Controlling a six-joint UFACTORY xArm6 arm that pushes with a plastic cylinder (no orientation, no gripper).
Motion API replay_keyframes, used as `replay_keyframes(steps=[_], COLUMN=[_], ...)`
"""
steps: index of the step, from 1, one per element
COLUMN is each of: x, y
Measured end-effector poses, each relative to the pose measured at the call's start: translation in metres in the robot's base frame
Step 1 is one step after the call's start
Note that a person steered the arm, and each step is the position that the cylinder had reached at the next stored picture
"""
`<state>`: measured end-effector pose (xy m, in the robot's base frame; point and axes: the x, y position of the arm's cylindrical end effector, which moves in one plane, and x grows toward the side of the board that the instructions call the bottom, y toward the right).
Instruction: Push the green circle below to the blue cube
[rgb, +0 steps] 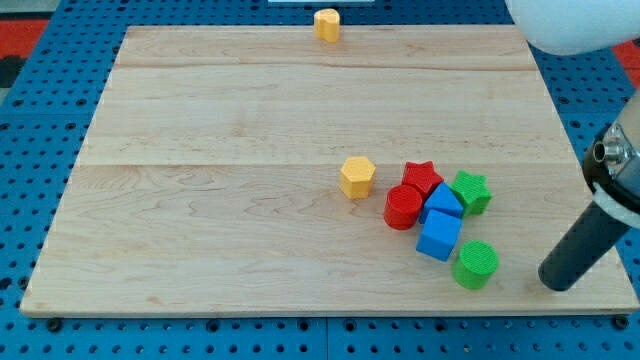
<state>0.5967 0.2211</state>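
The green circle lies near the board's lower right, just off the lower right corner of the blue cube. My tip rests on the board to the view's right of the green circle, about a block's width away from it and not touching. The rod slants up to the view's right.
A second blue block, a red circle, a red star and a green star cluster above the blue cube. A yellow hexagon sits left of them. Another yellow block stands at the board's top edge.
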Motion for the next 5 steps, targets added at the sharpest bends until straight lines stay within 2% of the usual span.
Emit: replay_keyframes(steps=[1,2,3,4,5], x=[-0.015,-0.036,-0.012,0.007,0.007], y=[-0.040,-0.112,-0.035,-0.008,-0.075])
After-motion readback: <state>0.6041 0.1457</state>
